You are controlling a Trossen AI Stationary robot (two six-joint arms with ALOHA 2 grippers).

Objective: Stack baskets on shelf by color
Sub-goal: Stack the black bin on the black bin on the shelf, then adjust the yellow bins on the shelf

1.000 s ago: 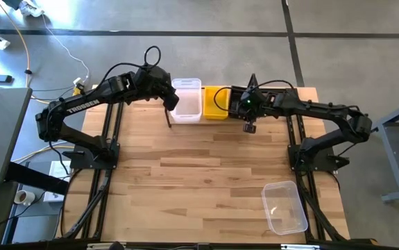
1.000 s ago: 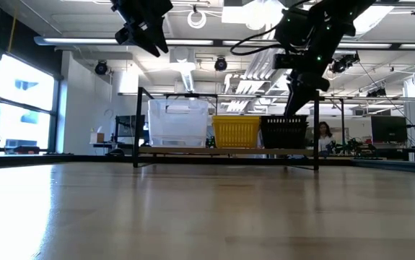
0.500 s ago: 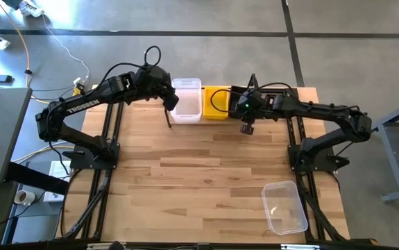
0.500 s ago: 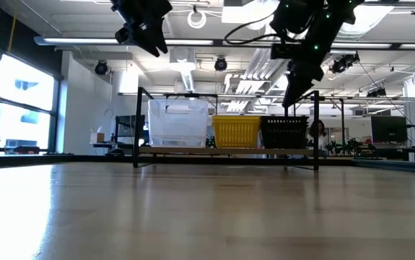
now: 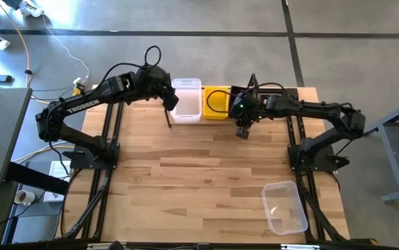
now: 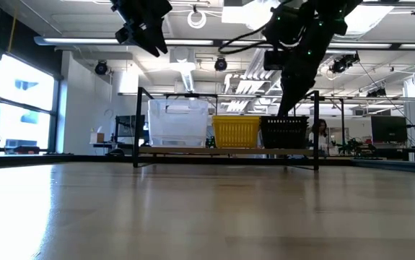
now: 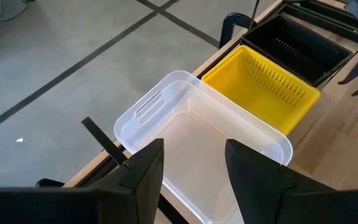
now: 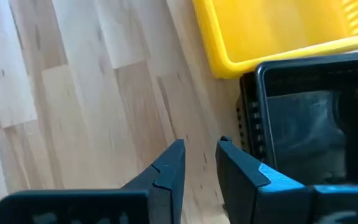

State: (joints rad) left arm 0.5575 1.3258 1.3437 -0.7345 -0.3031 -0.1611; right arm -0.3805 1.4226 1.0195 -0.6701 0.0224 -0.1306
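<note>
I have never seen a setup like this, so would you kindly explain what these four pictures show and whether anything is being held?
Two dark robot arms work at a wooden table. One camera looks straight down, one sits at tabletop height, and one rides on each wrist. At the table's far edge stands a shelf carrying a clear basket stack, a yellow basket stack and a black basket stack. One loose clear basket lies near the front. The left gripper hangs open above the clear stack; the right gripper, slightly open, hovers beside the black stack. Neither holds anything.

We see a clear translucent basket (image 7: pixel 203 134), a bright yellow basket (image 7: pixel 263 93) with slotted walls and a black perforated basket (image 7: pixel 303 46). The tabletop (image 5: pixel 206 180) is pale wood planks; another clear basket (image 5: pixel 284 206) rests there.
</note>
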